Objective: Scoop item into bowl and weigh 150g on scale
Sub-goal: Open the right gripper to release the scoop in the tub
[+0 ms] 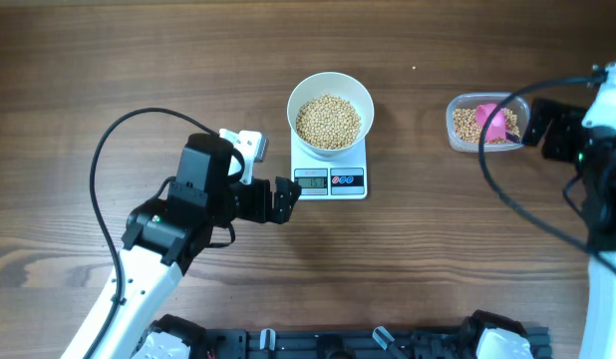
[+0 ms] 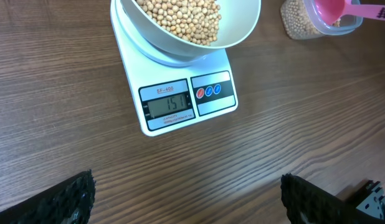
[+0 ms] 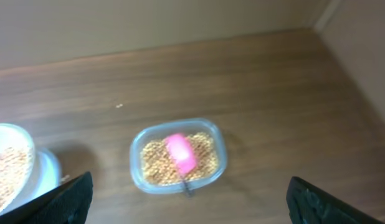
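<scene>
Spreading across the whole view, the wooden bench (image 1: 89,60) carries everything, with one arm at each side. The left gripper (image 1: 285,199) hovers just in front of the scale, its jaws spread wide and holding nothing. The right gripper (image 3: 192,205) hangs above the far-right tub, also spread wide and empty.

The white scale (image 1: 330,178) sits near the middle, and its display shows a figure just over the target, though the last digit is hard to read. On its platform rests the white bowl (image 1: 293,105), upright and about half full. Well apart to the right stands the clear plastic tub (image 1: 456,125), with a pink scoop (image 1: 494,122) lying inside on the leftover stock, its handle poking over the rim.

The beans (image 1: 329,121) lie heaped in the bowl, with a smaller layer in the tub. They look hard, dry and light, and likely to roll and scatter if tipped, so I would move them only with the scoop, taken by its stiff handle. The loaded bowl looks smooth and slippery and is best pinched at the rim. By my reckoning the weighing is about done.
</scene>
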Available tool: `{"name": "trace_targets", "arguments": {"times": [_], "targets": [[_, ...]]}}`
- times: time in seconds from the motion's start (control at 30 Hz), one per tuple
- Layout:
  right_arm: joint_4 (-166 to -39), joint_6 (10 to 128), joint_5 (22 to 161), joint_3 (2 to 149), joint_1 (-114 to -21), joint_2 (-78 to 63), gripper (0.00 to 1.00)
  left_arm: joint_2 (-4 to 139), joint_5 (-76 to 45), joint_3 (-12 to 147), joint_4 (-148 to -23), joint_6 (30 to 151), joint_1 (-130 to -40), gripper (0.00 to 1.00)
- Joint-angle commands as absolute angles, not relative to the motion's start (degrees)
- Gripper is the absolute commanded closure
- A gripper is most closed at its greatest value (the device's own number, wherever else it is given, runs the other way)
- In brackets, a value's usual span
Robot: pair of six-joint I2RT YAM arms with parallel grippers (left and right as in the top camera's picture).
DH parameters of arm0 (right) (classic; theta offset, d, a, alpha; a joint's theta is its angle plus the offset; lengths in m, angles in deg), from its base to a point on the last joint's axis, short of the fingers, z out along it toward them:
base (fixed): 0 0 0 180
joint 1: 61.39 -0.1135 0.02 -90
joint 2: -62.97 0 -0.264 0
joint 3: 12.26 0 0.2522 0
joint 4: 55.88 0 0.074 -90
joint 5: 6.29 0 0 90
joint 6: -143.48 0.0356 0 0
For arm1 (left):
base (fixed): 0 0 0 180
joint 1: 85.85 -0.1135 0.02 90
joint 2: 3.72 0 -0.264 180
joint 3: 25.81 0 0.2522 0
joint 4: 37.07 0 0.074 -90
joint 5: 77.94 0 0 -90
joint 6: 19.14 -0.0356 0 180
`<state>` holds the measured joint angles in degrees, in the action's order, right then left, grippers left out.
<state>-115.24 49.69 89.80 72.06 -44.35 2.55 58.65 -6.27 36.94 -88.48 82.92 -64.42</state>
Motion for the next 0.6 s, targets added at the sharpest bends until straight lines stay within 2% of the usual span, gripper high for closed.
{"name": "trace_targets", "arguments": {"times": [0.0,0.23,0.57], "targets": [[-121.14,53.65,94.48,73.22,-44.40,6.77,0.00,58.65,-6.51,36.72,-88.33,81.98,-64.20,0.00],[-128.23,58.91,94.08,73.22,-44.44,15.29,0.00,58.65,-6.51,36.72,-88.33,81.98,-64.20,0.00],[-133.21,61.58,94.04,73.16,-45.69,16.39,0.00,58.65,-6.49,36.72,-88.33,81.98,-64.20,0.00]]}}
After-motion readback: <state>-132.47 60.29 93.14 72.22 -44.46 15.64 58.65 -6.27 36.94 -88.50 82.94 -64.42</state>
